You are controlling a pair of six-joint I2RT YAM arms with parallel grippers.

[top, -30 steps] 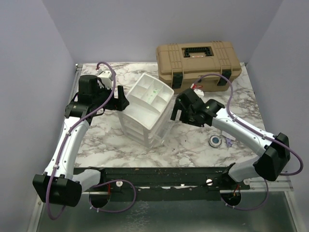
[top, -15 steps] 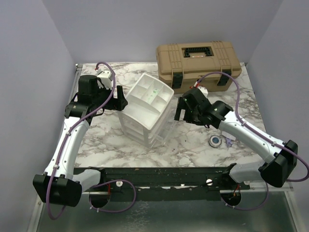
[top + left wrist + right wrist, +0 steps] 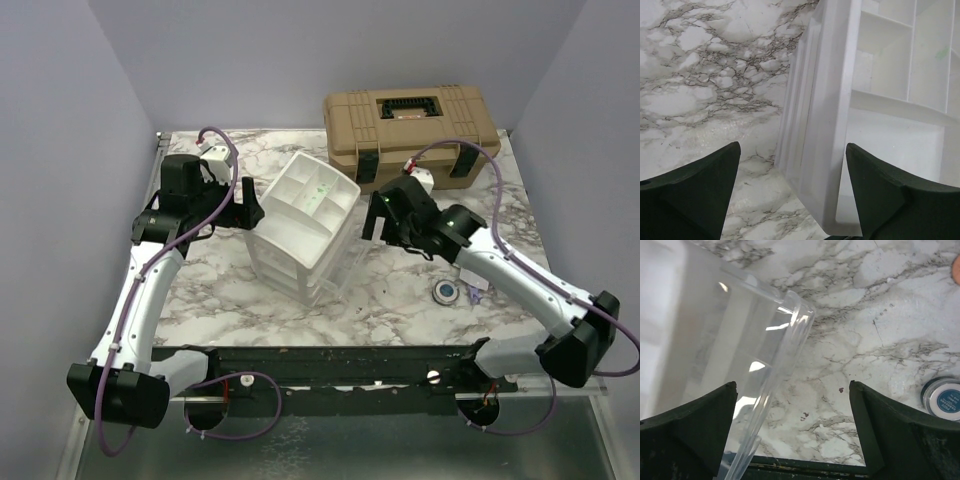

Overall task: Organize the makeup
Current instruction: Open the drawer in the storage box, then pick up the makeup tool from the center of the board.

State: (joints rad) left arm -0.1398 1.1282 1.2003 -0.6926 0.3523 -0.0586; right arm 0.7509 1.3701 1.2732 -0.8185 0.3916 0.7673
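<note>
Your left gripper (image 3: pixel 251 212) was parked at the left corner of the drawer unit (image 3: pixel 300 245), jaws spread wide with nothing in them. On the left wrist cam, the white wall of the unit's top tray (image 3: pixel 920 75) ran up between the two fingers. One finger hung over the marble surface (image 3: pixel 210 290) and the other over the tray's compartments. I couldn't tell if either was actually touching the plastic.

The unit stood mid-surface, turned at an angle, and there was a small green mark in one tray compartment.

Your right gripper (image 3: pixel 372 218) was just off the unit's right side, also fully released and empty. On its wrist cam, the corner of a clear drawer (image 3: pixel 775 335) sat between the fingers, not pinched.

The tan toolbox (image 3: pixel 410 125) sat shut at the back, behind that arm.

As for the makeup, the only piece you could really make out was the round compact (image 3: pixel 446 291) with the blue centre. It lay flat on the surface toward the front right, well apart from the unit and under the right arm. A purplish bit (image 3: pixel 474 292) lay just beside it, too small to identify.
</note>
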